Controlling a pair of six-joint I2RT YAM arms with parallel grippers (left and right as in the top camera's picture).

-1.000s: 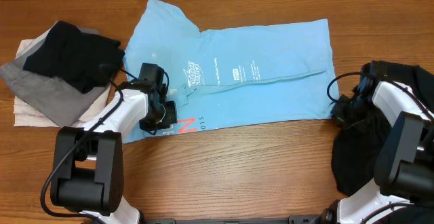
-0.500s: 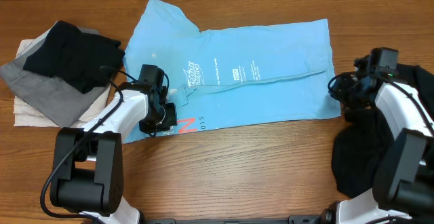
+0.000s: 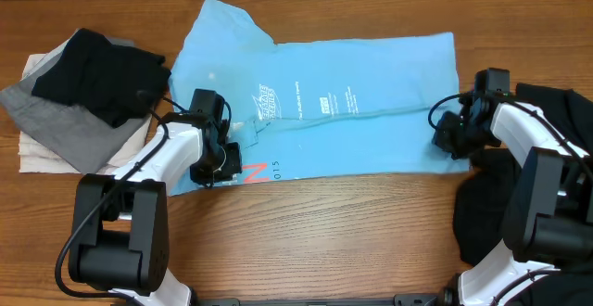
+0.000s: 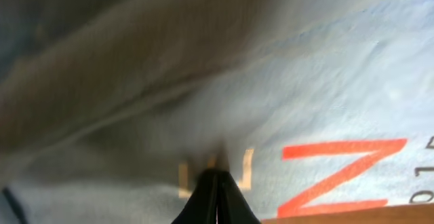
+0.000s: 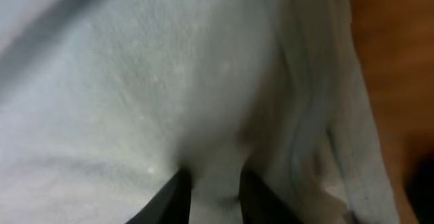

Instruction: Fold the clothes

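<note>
A light blue T-shirt (image 3: 352,93) lies folded lengthwise across the wooden table, with a printed logo and red letters near its front left edge. My left gripper (image 3: 215,162) rests on that front left edge. In the left wrist view its fingers (image 4: 217,176) are pressed together on the shirt (image 4: 325,81) beside a red letter. My right gripper (image 3: 447,139) is at the shirt's right front corner. In the right wrist view its fingers (image 5: 215,183) are apart, with the shirt's cloth (image 5: 135,81) under them.
A pile of clothes lies at the far left: a black garment (image 3: 97,70) on grey (image 3: 56,121) and white (image 3: 42,158) ones. A black garment (image 3: 491,213) lies at the right edge, partly under my right arm.
My right gripper has moved left from beside the black garment onto the shirt's right front corner. The left arm has not moved.
</note>
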